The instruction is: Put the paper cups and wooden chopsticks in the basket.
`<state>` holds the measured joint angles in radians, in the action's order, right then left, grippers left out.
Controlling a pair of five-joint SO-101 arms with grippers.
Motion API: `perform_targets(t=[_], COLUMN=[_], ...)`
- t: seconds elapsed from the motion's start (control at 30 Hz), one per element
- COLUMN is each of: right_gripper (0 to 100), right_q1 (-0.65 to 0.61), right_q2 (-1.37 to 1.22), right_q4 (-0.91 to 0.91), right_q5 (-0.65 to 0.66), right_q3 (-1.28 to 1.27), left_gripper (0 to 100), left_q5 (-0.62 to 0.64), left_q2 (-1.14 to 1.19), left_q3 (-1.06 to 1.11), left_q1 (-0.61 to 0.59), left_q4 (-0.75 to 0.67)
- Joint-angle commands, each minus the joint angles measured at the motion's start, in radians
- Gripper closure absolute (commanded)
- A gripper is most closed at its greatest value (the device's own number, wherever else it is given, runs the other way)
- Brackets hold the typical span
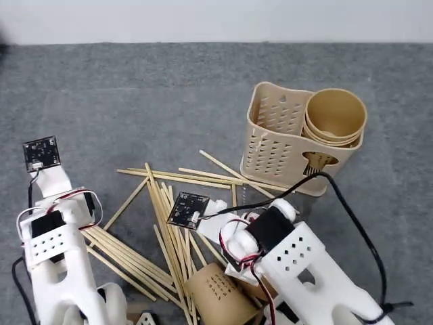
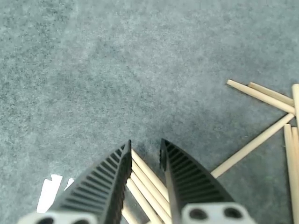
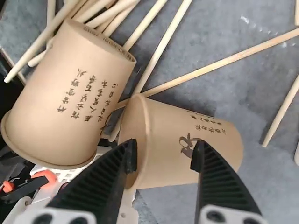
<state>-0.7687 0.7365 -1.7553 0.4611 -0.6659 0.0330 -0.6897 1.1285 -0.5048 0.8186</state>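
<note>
Under the widely spread right end effector (image 3: 164, 156) lies a character-printed paper cup (image 3: 210, 140).

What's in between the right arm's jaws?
A paper cup lying on its side. The right wrist view shows the right gripper with its open jaws on either side of it. I cannot tell whether they touch it.
</note>
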Motion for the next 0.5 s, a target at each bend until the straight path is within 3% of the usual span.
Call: perform_targets(t=[0.0, 0.2, 0.47], right_gripper=[78.9, 78.9, 79.0], right_q1=[-0.008, -0.004, -0.004], right_q2=[-0.058, -0.245, -0.275], right_q4=[-0.039, -0.001, 0.051], right_q5=[0.008, -0.071, -0.071], right_q3=[0.005, 0.008, 0.008], left_gripper=[91, 91, 91], left_q5=[-0.006, -0.006, -0.006], left_q2=[-0.032, -0.032, -0.031], left_q3=[-0.007, -0.007, -0.007], left_q1=[0.003, 0.003, 0.003], left_q4=[-0.021, -0.021, -0.021])
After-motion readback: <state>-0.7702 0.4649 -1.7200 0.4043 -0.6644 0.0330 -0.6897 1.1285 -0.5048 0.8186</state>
